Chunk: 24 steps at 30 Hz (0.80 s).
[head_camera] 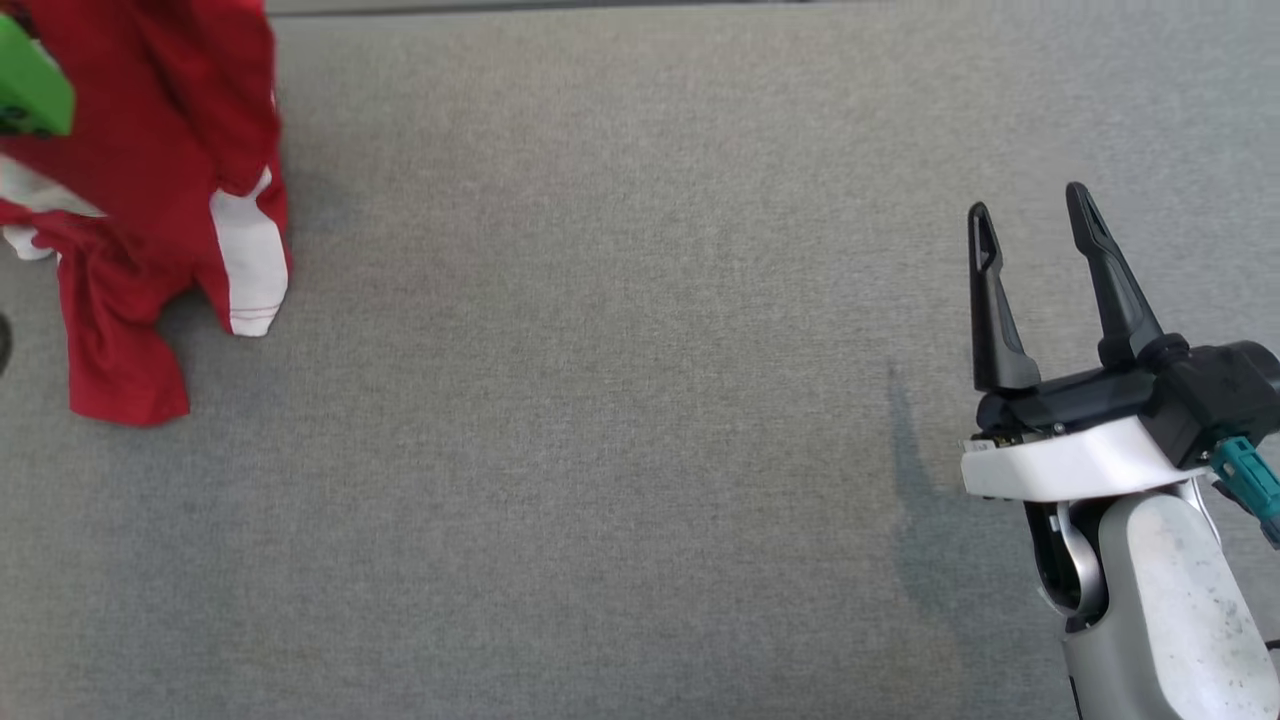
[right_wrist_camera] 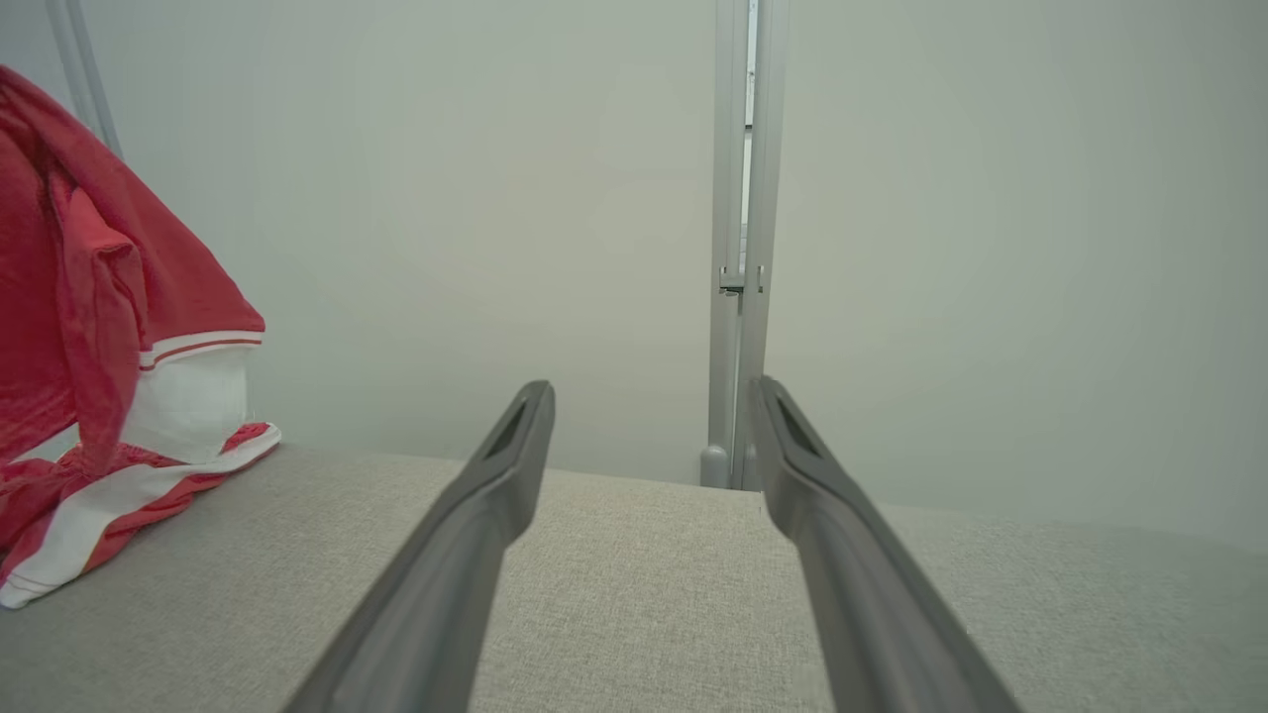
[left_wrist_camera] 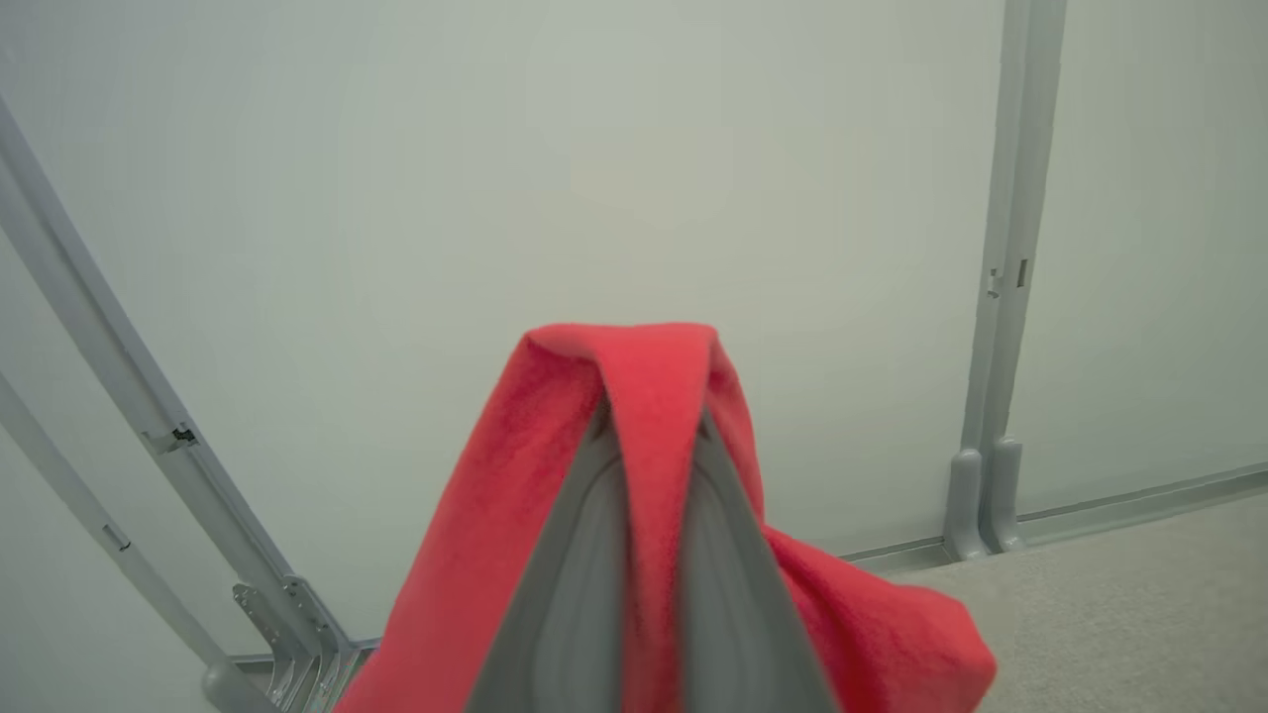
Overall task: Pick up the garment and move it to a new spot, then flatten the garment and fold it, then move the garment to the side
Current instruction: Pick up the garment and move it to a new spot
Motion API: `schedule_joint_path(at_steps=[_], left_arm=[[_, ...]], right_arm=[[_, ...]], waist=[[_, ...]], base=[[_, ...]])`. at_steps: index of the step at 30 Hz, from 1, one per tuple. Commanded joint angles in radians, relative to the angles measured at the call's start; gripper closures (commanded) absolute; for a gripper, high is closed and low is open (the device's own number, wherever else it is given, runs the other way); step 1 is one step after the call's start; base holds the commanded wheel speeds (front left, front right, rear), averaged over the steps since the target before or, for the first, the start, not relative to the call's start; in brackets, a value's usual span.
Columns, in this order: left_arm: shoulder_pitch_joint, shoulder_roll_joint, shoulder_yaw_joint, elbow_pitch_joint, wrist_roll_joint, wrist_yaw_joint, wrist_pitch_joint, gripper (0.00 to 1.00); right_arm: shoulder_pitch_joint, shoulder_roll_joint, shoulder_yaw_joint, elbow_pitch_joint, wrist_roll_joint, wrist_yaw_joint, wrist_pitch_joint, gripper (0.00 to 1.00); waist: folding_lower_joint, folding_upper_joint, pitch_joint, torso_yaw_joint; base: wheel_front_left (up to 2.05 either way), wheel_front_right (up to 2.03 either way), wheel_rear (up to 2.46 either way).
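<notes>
Your left gripper (left_wrist_camera: 651, 421) is pinched tight on a fold of the red garment (left_wrist_camera: 634, 366), which drapes over both fingers. In the head view the garment, red with white trim, hangs at the far left, its lower part resting on the grey fabric surface (head_camera: 600, 450). Your right gripper (head_camera: 1029, 205) hovers at the lower right, well apart from it, fingers spread wide and empty.
</notes>
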<state>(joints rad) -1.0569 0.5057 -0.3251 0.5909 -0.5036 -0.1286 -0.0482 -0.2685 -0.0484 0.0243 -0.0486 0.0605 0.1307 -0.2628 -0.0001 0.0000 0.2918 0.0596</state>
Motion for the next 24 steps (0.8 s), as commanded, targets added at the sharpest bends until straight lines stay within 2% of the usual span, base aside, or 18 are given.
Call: schedule_joint_path(at_steps=[1, 11, 19, 24], left_arm=[[-0.006, -0.009, -0.023, -0.036, -0.025, -0.001, 0.004, 1.0], [0.025, -0.052, -0.16, -0.207, -0.115, -0.001, 0.025, 1.0], [0.082, -0.109, -0.357, -0.363, -0.195, -0.001, 0.046, 1.0], [0.073, -0.082, -0.5, -0.461, -0.286, -0.001, 0.07, 1.0]], right_arm=[[0.024, -0.003, -0.004, 0.002, 0.012, 0.0, -0.004, 0.0], [0.081, -0.004, -0.042, 0.005, 0.029, 0.0, -0.004, 0.0], [0.112, -0.003, -0.065, -0.001, 0.029, 0.0, -0.004, 0.0], [0.109, -0.003, -0.067, -0.006, 0.035, 0.0, -0.004, 0.0]], waist=[[0.0001, 0.0, -0.067, -0.042], [0.0001, 0.0, -0.128, -0.103], [0.0001, 0.0, -0.147, -0.149], [0.0001, 0.0, -0.13, -0.175]], base=[[0.0, 0.0, 0.0], [0.0, 0.0, 0.0], [0.0, 0.0, 0.0], [0.0, 0.0, 0.0]])
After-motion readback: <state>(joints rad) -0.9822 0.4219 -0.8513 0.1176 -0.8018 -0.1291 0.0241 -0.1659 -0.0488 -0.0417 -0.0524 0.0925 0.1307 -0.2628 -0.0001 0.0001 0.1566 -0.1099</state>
